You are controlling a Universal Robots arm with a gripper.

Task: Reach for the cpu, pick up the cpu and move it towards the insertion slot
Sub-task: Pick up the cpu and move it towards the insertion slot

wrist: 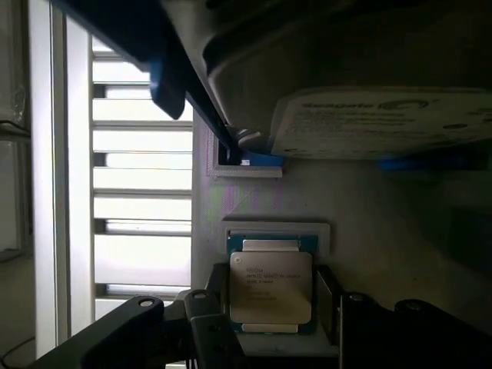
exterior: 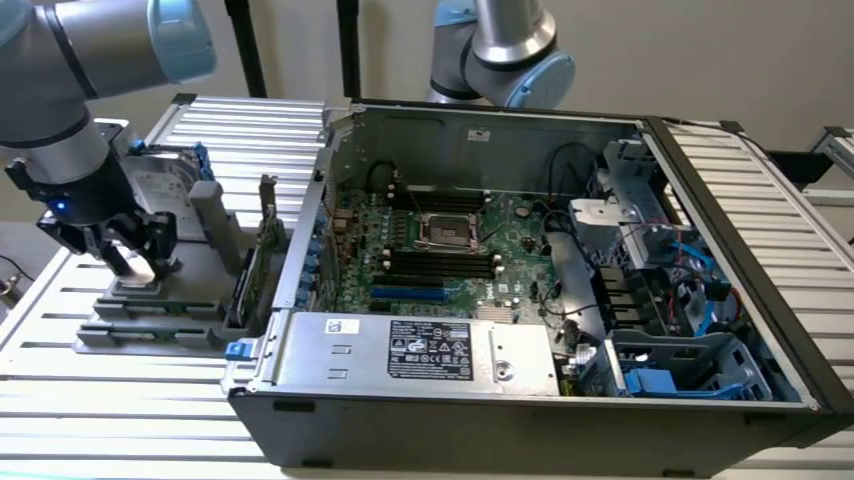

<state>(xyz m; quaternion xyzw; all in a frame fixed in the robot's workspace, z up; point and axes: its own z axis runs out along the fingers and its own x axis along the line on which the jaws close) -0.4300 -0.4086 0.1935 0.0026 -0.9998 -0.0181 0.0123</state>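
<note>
Straddling the cpu [wrist: 270,286], the tool [exterior: 123,258] is hanging over the grey holder [exterior: 147,335] on the table [exterior: 80,430], jaws spread either side of the chip and seemingly pinching it already. The holder is keeping the chip flat, lid up, for a side grip. The exterior view is adding the insertion slot [exterior: 450,231], well apart inside the open computer case [exterior: 400,400].

The cpu [wrist: 270,288] is found lying flat, metal side up, seated in the recess of a pale grey holder [wrist: 277,231]. A silver-grey lid with small printed text and a green edge is noted. The insertion slot [exterior: 450,232] is found on the motherboard [exterior: 518,222]: square, shiny-framed, dark-centred, just beside the black memory slots [exterior: 434,262].
</note>
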